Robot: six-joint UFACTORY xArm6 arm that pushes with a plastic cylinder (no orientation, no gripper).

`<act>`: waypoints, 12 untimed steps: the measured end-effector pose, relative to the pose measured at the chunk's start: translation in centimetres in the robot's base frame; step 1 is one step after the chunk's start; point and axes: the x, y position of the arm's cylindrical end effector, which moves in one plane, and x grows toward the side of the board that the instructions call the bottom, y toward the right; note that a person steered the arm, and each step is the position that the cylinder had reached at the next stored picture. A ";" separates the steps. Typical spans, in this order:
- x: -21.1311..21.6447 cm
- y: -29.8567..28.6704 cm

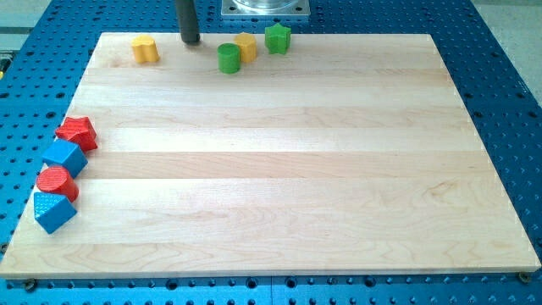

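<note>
board: a pale wooden board [271,161] made of glued strips with visible grain, lying flat and filling most of the view.
under the board: a blue perforated metal table [500,93] with a regular grid of holes, showing on all sides of the wood.
top edge: a grey metal base plate [265,8] sits at the view's top centre, just beyond the board.
my tip: the dark rod comes down from the view's top, and my tip [191,41] rests on the board near its top edge. it is a plain rod end with nothing to spread or pinch, and it holds nothing.
nearest blocks: the yellow block at the left [145,49] lies to the view's left of my tip, apart from it; the green cylinder [229,58] lies to its right, also apart.
top cluster: a second yellow block [246,46] touches the green cylinder at its upper right; a green star-shaped block [278,38] stands just beside that.
left edge: four blocks run in a touching column, well apart from my tip: a red star-like block [78,133], a blue cube [65,158], a red cylinder [57,182], and a blue block [53,212] with a wedge-like face.
in the way: nothing lies between my tip and either neighbour.
</note>
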 end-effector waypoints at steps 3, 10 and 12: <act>9.8 0.3; 16.5 4.7; 13.8 7.7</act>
